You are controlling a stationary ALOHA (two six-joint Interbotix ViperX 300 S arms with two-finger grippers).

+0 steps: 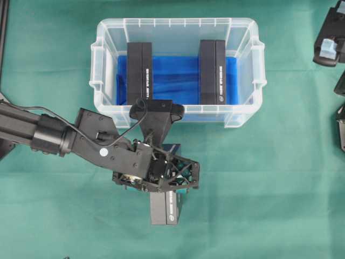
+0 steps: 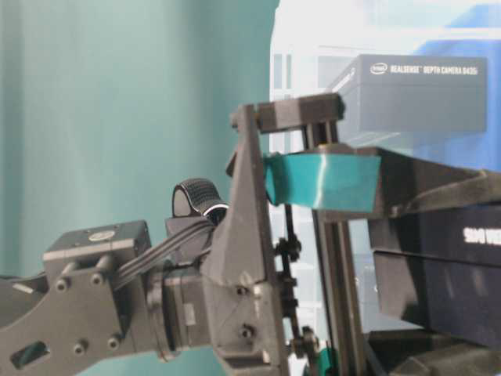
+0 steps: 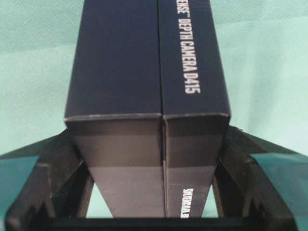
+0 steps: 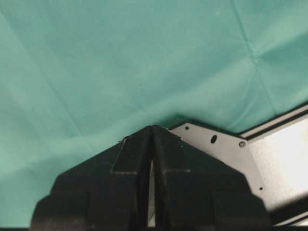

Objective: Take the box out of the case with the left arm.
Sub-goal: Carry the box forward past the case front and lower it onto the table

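Left pincer clamped on dark box, outside the case, just off its near wall, over open green desk; box half hidden beneath pincer; two boxes inside case; right pincer pressed together, mostly cut off.

A green cloth covers the whole tabletop, lightly creased, with fold lines crossing it on the near right. In the right wrist view the same green cloth fills most of the frame, with a seam running to a pucker at the upper right; at the lower right its edge gives way to a pale metal plate with small holes and a screw, bordered by a dark strip
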